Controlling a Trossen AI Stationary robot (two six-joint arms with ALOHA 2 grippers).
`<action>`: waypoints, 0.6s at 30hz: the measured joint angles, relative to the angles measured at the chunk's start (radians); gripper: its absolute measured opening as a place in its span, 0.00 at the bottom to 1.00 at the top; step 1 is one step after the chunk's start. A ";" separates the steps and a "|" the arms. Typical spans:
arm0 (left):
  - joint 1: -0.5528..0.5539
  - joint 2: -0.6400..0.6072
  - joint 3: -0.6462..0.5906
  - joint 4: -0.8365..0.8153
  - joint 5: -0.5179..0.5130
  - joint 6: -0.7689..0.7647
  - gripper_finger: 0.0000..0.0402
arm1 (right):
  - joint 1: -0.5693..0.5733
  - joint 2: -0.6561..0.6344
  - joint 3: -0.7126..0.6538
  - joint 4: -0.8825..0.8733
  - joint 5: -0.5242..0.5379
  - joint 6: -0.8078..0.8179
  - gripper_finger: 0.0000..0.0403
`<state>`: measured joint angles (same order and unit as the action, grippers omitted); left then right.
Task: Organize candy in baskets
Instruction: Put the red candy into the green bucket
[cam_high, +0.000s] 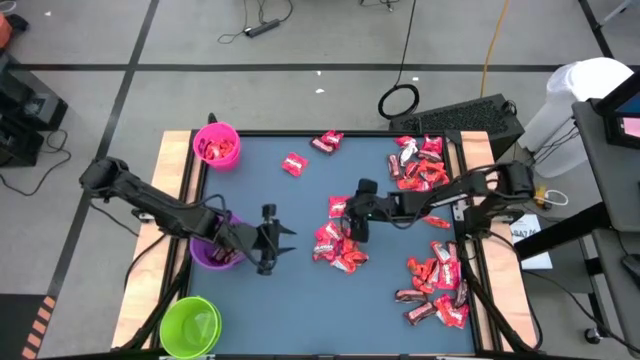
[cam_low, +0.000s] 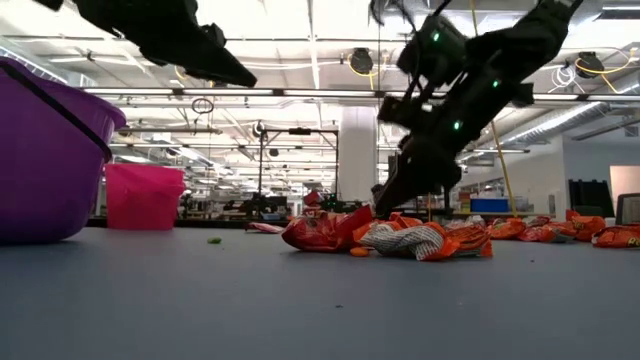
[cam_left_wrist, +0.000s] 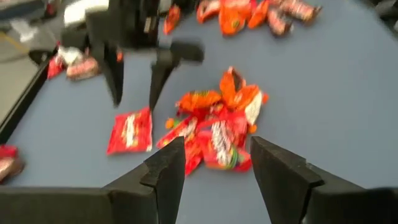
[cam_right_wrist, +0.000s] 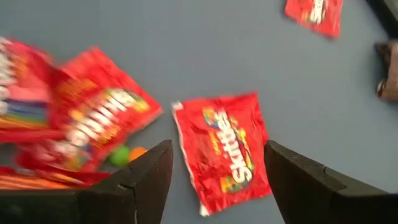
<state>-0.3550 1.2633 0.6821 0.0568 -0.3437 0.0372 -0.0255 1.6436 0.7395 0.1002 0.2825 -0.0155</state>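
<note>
A flat shiny red candy packet (cam_right_wrist: 224, 146) lies alone on the dark blue tabletop (cam_high: 290, 300), just beside the middle heap of red and orange candy packets (cam_high: 340, 248). In the right wrist view its long side runs nearly along the way the fingers point, a little tilted. The right gripper (cam_high: 352, 222) hangs right over it with its jaws wide open, one finger on each side, holding nothing. I cannot tell if the tips touch the tabletop. The left gripper (cam_high: 281, 242) waits near the round purple plastic tub (cam_high: 212, 251), jaws open and empty, pointing at the heap. The round bright pink tub (cam_high: 217, 145) at the far left corner has red packets in it. The round lime green tub (cam_high: 190, 325) sits at the near left corner. More packets lie along the right side (cam_high: 432, 280), and small orange and green loose sweets (cam_right_wrist: 127, 154) sit by the heap.
</note>
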 joint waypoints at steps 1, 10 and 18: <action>0.006 0.001 -0.016 0.033 0.005 0.004 0.47 | -0.011 0.016 0.000 -0.005 0.000 0.000 0.59; 0.068 0.001 -0.048 0.102 -0.001 0.003 0.47 | -0.056 0.122 0.003 0.013 -0.024 -0.023 0.57; 0.082 0.006 -0.048 0.103 -0.005 -0.004 0.47 | -0.086 0.127 0.003 0.012 -0.048 -0.028 0.35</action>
<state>-0.2726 1.2690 0.6342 0.1594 -0.3483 0.0332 -0.1120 1.7703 0.7422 0.1118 0.2349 -0.0439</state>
